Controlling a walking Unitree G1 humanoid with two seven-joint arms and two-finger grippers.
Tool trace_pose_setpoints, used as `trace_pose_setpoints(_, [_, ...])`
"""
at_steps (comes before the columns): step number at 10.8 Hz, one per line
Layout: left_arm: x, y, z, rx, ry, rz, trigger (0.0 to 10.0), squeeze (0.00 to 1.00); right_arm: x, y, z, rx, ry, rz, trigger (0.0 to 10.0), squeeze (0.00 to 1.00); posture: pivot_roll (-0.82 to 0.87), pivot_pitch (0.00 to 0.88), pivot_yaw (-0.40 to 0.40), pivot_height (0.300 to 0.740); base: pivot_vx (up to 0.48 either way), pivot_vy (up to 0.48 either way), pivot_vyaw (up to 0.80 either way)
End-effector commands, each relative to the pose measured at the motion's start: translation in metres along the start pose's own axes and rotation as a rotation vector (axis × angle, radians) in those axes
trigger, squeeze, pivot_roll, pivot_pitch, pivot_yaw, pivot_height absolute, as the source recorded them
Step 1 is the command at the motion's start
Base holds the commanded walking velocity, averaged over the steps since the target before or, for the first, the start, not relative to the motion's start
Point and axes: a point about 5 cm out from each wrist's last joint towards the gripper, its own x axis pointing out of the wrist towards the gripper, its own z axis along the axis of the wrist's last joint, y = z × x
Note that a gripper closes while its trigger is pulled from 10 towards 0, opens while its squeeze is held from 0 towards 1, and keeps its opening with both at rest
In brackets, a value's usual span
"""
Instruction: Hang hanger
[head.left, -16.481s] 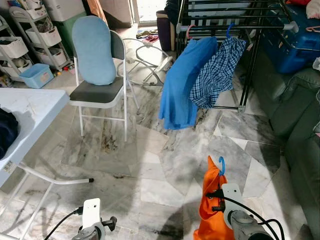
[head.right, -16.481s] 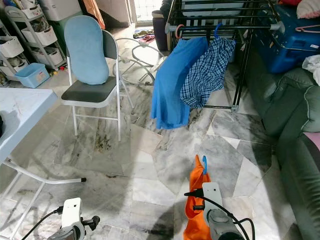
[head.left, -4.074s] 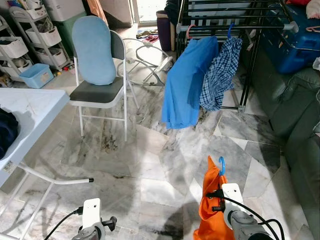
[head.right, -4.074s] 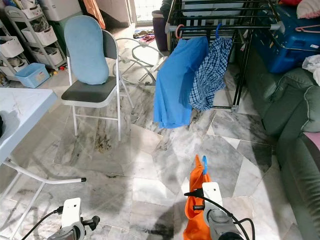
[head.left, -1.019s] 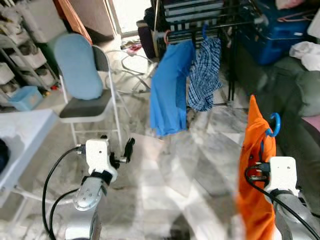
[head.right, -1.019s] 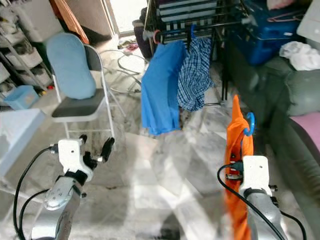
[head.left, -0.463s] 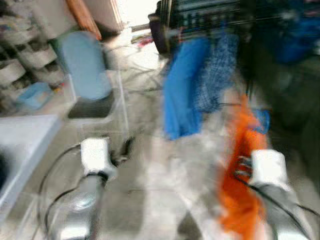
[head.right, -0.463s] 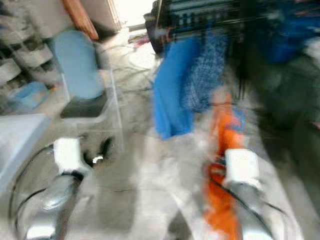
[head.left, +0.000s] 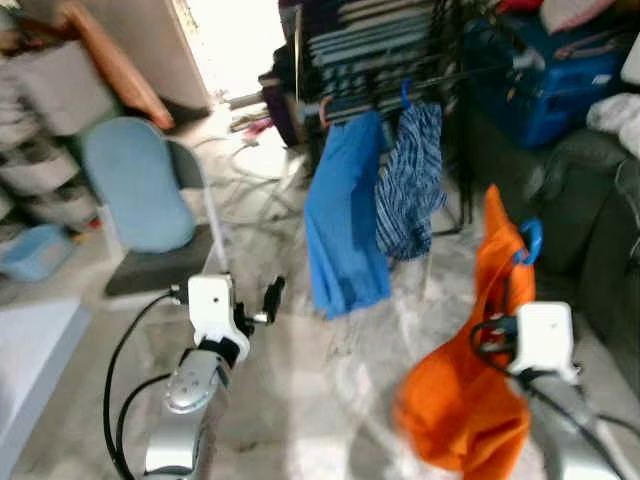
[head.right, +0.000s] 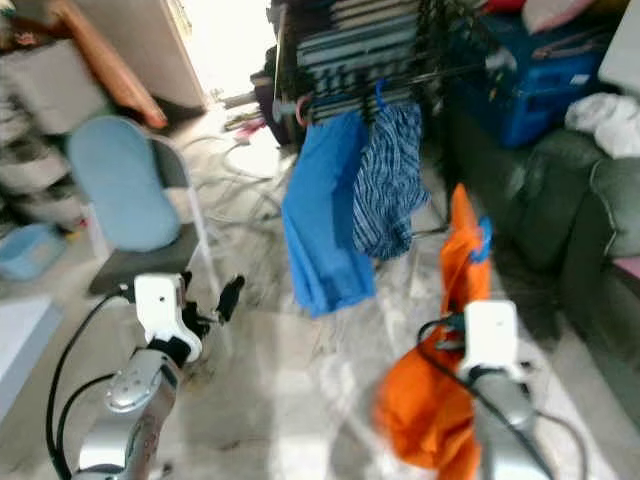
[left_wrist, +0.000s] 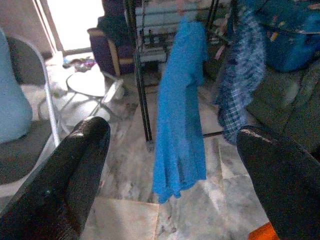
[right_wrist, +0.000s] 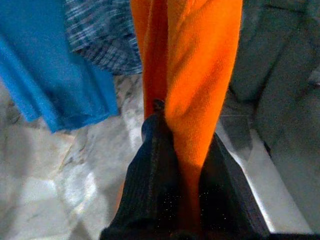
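Our right fingers (right_wrist: 165, 165) are clamped on the orange garment (head.left: 470, 400) and its blue hanger (head.left: 528, 241), near right; left fingers (left_wrist: 75, 170) spread, empty. The rack (head.left: 420, 60) is far ahead: hanging remains undone.

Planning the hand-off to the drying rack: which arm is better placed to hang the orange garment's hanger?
Right. The right pincer is shut on the orange garment, whose blue hanger hook points up, toward the drying rack. The left pincer is open and holds nothing.
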Motion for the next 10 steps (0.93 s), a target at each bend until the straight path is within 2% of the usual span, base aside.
trace_pose_setpoints(1, [0.003,0.007,-0.002,-0.002,0.020,0.050,10.0,0.00,0.002,0.005,0.003,-0.003,-0.006,0.031,10.0,0.00,-0.29,0.000,0.150,0.740,0.000,0.000,0.00])
trace_pose_setpoints(3, [0.005,0.012,0.000,-0.007,0.014,0.126,10.0,0.00,0.010,0.011,0.003,-0.042,0.021,0.083,10.0,0.00,-0.25,0.000,0.079,0.740,0.000,0.000,0.00])
trace_pose_setpoints(5, [0.009,0.015,0.011,0.037,-0.035,0.129,10.0,0.00,0.028,0.021,0.012,-0.069,0.034,0.130,10.0,0.00,-0.19,0.000,0.031,0.740,0.000,0.000,0.00])
trace_pose_setpoints(6, [0.010,0.016,0.017,0.060,-0.051,0.133,10.0,0.00,0.029,0.029,0.014,-0.071,0.040,0.162,10.0,0.00,-0.17,0.000,0.038,0.740,0.000,0.000,0.00])
trace_pose_setpoints(7, [0.004,0.022,0.015,0.061,-0.039,0.169,10.0,0.00,0.030,0.042,0.010,-0.078,0.032,0.206,10.0,0.00,-0.16,0.000,0.049,0.740,0.000,0.000,0.00])
trace_pose_setpoints(8, [-0.002,0.022,0.010,0.068,-0.023,0.171,10.0,0.00,0.034,0.044,0.002,-0.045,0.056,0.188,10.0,0.00,-0.13,0.000,0.067,0.740,0.000,0.000,0.00])
trace_pose_setpoints(10, [-0.005,0.020,0.008,0.064,-0.007,0.151,10.0,0.00,0.034,0.045,-0.001,-0.017,0.053,0.153,10.0,0.00,-0.14,0.000,0.098,0.740,0.000,0.000,0.00])
